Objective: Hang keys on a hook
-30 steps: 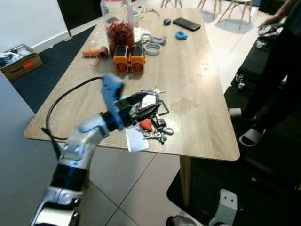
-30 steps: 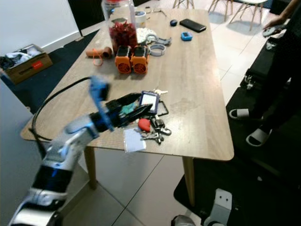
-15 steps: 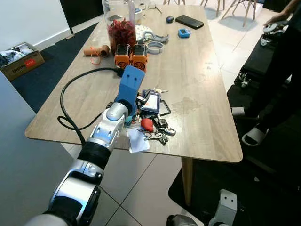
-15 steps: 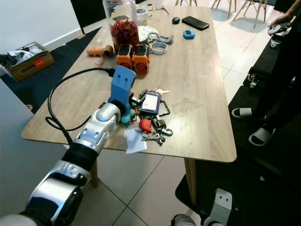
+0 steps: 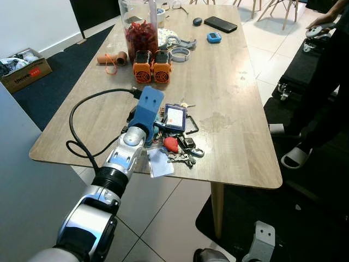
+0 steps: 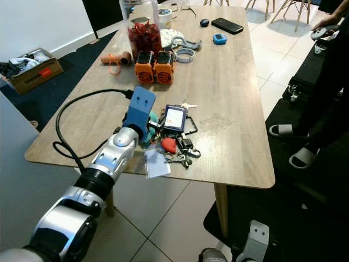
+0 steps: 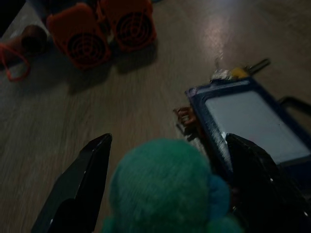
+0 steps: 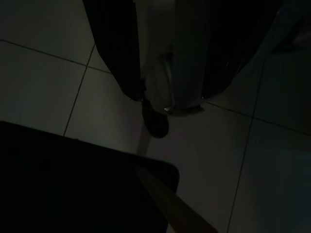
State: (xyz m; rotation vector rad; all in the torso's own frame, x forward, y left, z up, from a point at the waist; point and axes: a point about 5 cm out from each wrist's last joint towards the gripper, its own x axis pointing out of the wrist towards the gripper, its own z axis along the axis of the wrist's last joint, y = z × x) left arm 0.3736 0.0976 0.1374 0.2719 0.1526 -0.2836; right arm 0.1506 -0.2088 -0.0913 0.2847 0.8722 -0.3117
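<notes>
Cardboard box [image 5: 20, 71]: sits on the dark carpet at far left, holding a jumble of items too small to identify.
Left arm: reaches from the near edge over the wooden table [image 5: 234, 98], a black cable looping off its blue wrist housing.
Left gripper [image 7: 167, 194]: the two black fingers [image 7: 80, 189] stand wide apart, one on either side of a teal fuzzy ball [image 7: 165, 189] between them; whether they press it cannot be told.
Keys [image 5: 177, 143]: a heap near the table's front edge, just to the right of the gripper, with a blue-framed card holder [image 5: 175, 117], a red fob [image 5: 170, 144], metal keys and a clear tag overhanging the edge.
Clear jar [image 5: 137, 24]: stands upright toward the far left of the table, packed with red pieces.
Orange fan-like units [image 5: 151, 66]: two side by side, just in front of the jar.
Far end of table: tape rolls, a blue gadget, a black phone [image 5: 218, 24].
Person: stands at far right in dark trousers and sandals, a hand [image 5: 320, 24] holding a controller.
Right gripper: hangs over dim floor tiles; its state cannot be told.
</notes>
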